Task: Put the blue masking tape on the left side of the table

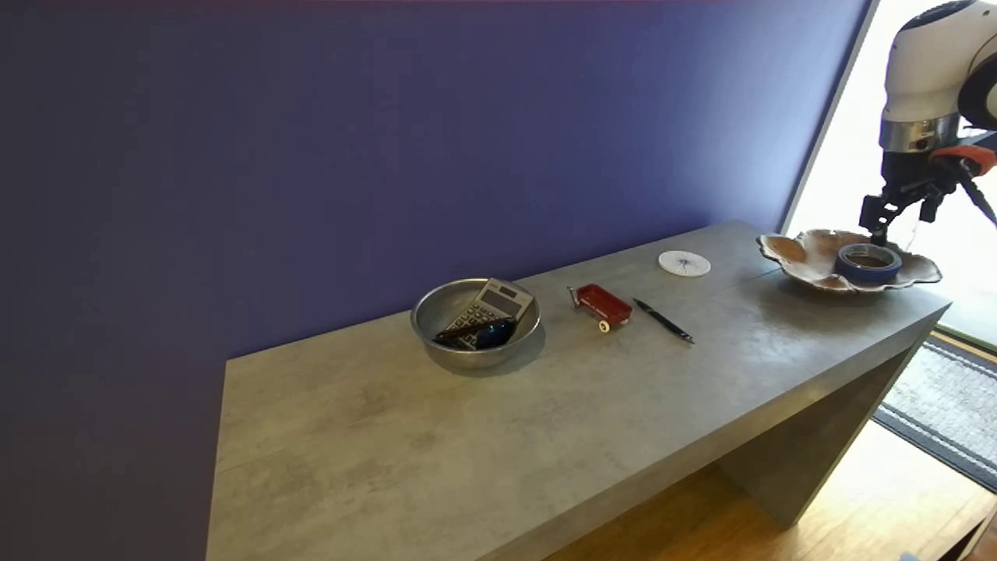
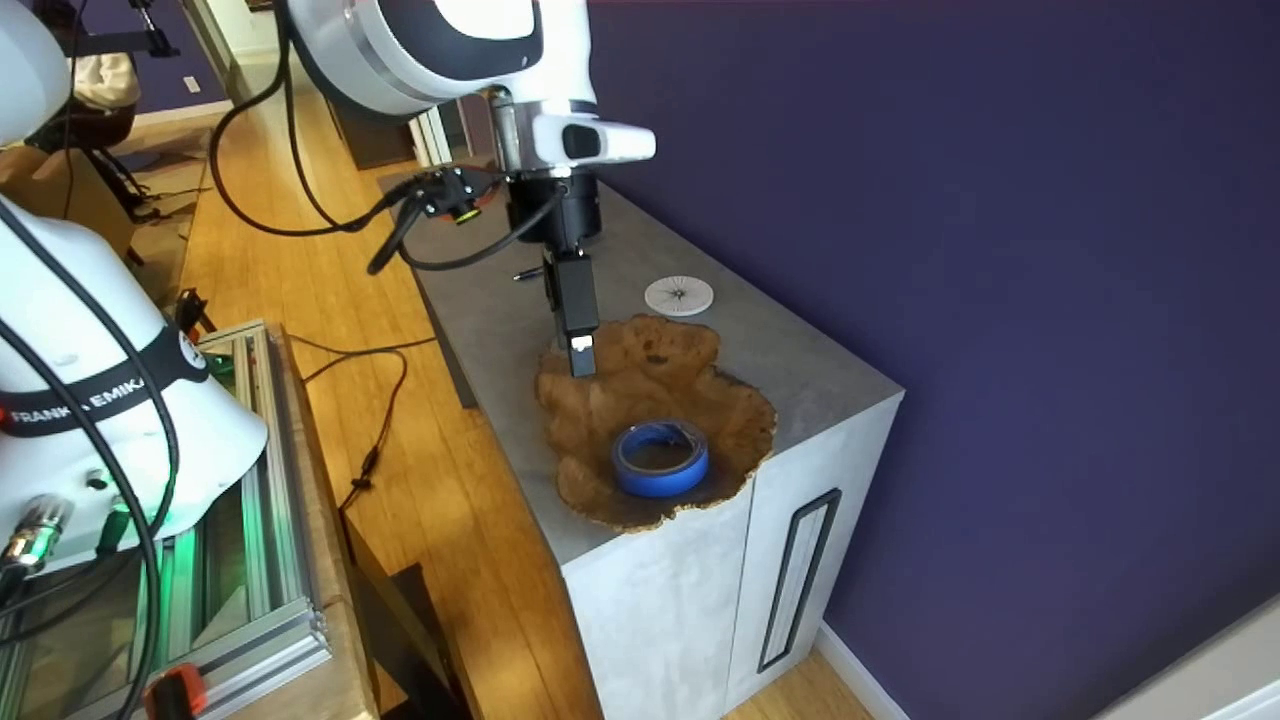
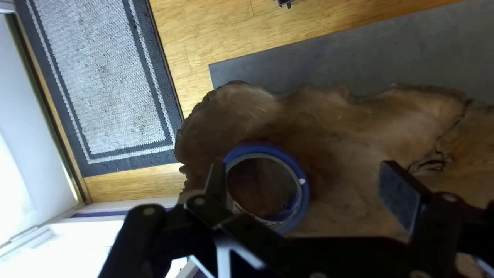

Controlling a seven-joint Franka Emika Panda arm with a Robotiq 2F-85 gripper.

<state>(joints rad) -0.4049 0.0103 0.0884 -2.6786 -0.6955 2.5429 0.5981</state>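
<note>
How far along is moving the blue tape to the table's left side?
Reaching looks nearly done: the gripper is open over the brown dish. Grasping hasn't begun; the blue masking tape lies there ungripped. Remaining: lifting and setting it on the left side of the table.

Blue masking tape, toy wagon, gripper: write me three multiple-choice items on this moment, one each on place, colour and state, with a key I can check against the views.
1. Where is the blue masking tape?
A. In the metal bowl
B. In the brown wavy-edged dish
C. On the floor

2. What colour is the body of the toy wagon?
A. Red
B. Yellow
C. Green

3. What state is the gripper in?
A. Shut on the tape
B. Shut on nothing
C. Open

Key:
1. B: both exterior views show the tape lying inside the dish's rim.
2. A: its body shows plainly red in an exterior view.
3. C: in the wrist view its jaws stand wide apart, with nothing clamped between them.
</note>
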